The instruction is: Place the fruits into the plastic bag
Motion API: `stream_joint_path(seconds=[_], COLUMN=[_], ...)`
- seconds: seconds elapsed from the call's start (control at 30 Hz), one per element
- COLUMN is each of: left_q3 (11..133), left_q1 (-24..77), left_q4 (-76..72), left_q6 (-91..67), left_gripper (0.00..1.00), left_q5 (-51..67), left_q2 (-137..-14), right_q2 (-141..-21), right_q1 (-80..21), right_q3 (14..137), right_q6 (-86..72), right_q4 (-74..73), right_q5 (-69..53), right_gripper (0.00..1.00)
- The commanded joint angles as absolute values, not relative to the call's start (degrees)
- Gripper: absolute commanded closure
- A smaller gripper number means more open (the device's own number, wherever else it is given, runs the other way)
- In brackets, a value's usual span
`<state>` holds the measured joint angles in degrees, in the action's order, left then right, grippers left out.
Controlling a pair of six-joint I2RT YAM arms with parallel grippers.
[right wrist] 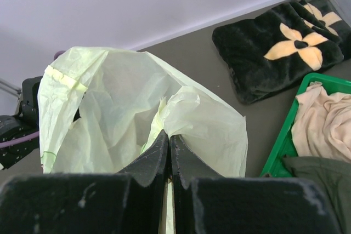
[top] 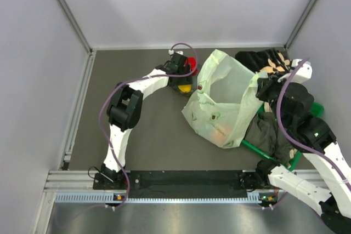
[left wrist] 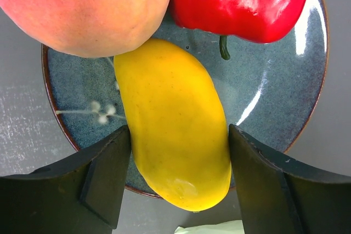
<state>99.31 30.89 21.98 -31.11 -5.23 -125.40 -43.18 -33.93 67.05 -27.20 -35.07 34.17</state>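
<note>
A long yellow fruit [left wrist: 173,130] lies on a blue-grey plate [left wrist: 274,97], beside a red one [left wrist: 241,1] and a large orange-pink one [left wrist: 88,9]. My left gripper [left wrist: 179,152] straddles the yellow fruit, with both fingers against its sides while it rests on the plate. From above, that gripper [top: 184,83] sits just left of the plastic bag [top: 219,102], which is pale green and gapes open. My right gripper [right wrist: 169,138] is shut on the bag's rim [right wrist: 181,102] and holds that edge up. An orange shape [top: 214,130] shows through the bag's lower part.
A dark plush cushion with a pale flower [right wrist: 274,47] lies at the back right. A green basket [right wrist: 279,141] of clothes [right wrist: 323,119] stands right of the bag, under the right arm [top: 299,108]. Grey walls close in three sides.
</note>
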Motion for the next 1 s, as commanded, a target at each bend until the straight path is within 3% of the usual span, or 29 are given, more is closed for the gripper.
stream_joint_path(seconds=[0.0,0.37,0.97], left_q3=[100.29,95.90,82.18], left_q1=[30.85,31.29,34.19], left_q4=[24.17,26.28,23.64], left_q6=[-29.97,-28.47,-29.71], left_gripper=[0.33,0.48,0.49], left_q5=[-5.97,-3.96,-1.06], left_q2=[-126.30,-119.72,-106.00], right_q2=[-42.63,-42.28,-42.63], right_q1=[-33.49,-33.40,-33.40], right_q3=[66.89,66.45,65.92], right_q6=[-27.69,-27.77,-28.21], right_q4=[-32.52,-32.26,-31.99], right_q5=[34.19,33.93,32.08], right_gripper=[1.00,1.00,1.00])
